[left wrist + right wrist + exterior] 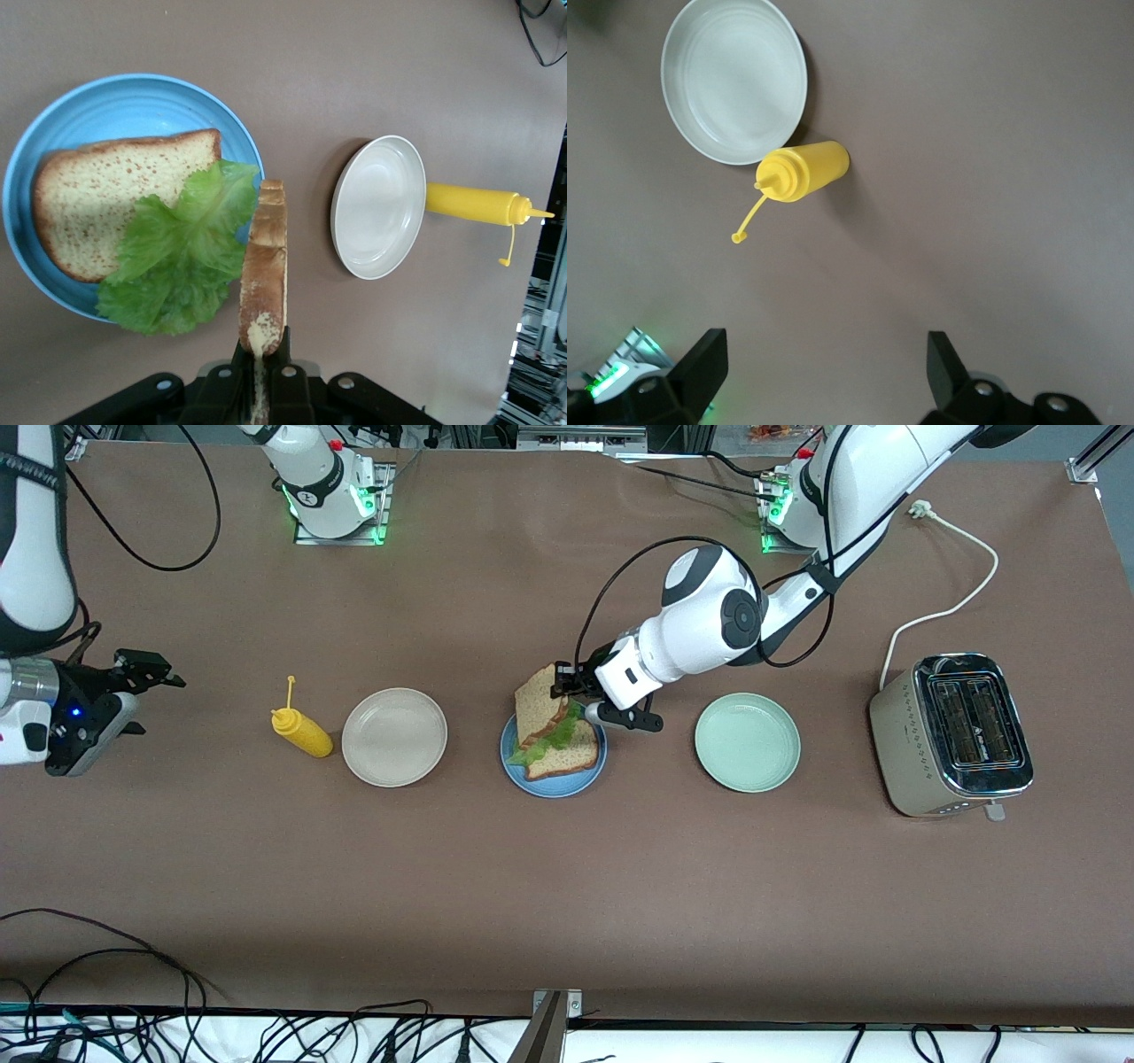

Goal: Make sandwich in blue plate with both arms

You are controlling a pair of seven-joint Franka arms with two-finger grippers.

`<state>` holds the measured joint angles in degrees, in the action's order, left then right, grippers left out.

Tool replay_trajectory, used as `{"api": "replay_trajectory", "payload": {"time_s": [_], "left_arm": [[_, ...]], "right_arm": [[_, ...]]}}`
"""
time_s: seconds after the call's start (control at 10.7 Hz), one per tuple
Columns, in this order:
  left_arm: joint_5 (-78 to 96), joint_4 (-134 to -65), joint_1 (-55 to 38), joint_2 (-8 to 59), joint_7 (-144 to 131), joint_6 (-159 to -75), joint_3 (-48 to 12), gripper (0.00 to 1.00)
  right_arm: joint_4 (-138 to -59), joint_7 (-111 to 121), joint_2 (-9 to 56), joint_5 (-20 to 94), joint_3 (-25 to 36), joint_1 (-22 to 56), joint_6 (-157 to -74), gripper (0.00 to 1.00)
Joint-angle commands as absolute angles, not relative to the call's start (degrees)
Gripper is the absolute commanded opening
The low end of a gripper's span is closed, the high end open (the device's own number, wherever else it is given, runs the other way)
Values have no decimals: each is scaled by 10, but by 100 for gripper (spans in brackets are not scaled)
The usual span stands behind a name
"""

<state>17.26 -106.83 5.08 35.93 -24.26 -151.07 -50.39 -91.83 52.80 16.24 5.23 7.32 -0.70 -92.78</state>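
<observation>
At the left edge of the front view, the right gripper [133, 691] hangs over bare table with its fingers spread wide and nothing between them; this arm is moving, clear of the work.

Next, in the centre-left of the frame, the yellow squeeze bottle [301, 731] stands just beside the beige plate [394, 737], which holds nothing.

At the frame's centre lies the blue plate [554, 784]. On it rest the bottom bread slice [115, 199] and the lettuce leaf [182, 266], the leaf overhanging the rim on one side.

The left gripper [567, 682] is over the plate, its fingers clamped on the crust edge of the top bread slice [539, 704]. The slice stands tilted on edge (probably so it can be hinged down flat onto the leaf), its lower edge at or near the lettuce. Judged from this, the sandwich lacks only its lid; release should follow once the slice lies flat.

Right of centre sits the empty pale green plate [747, 742], and at the right of the frame the toaster [952, 735], its cord unplugged.
</observation>
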Motion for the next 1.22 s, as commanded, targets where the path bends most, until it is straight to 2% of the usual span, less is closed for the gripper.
{"api": "replay_trajectory", "payload": {"time_s": [0.0,0.28,0.37,0.56,0.75,0.84,1.03,1.12], "left_arm": [[225,-1035,61,408,-174,-1511,-512,0],[233,-1021,62,426,-141,-1512,-496,0],[233,-1019,62,438,-135,-1513,-492,5],[234,-1005,62,452,-138,-1513,-490,6],[242,-1005,58,460,-134,-1514,-490,7],[241,-1005,53,471,-133,-1514,-483,18],[235,-1005,55,470,-132,-1514,-483,23],[234,-1005,55,469,-131,-1514,-482,32]], "right_arm": [[-985,349,92,-15,69,19,-942,100],[-977,209,64,-39,70,34,-922,100],[-973,205,56,-37,73,34,-918,100],[-926,120,47,-20,76,32,-848,100],[-912,55,42,-17,80,32,-844,100],[-909,46,38,-14,82,30,-848,100],[-902,43,26,28,106,30,-848,100],[-909,47,24,36,107,24,-849,100]]}}
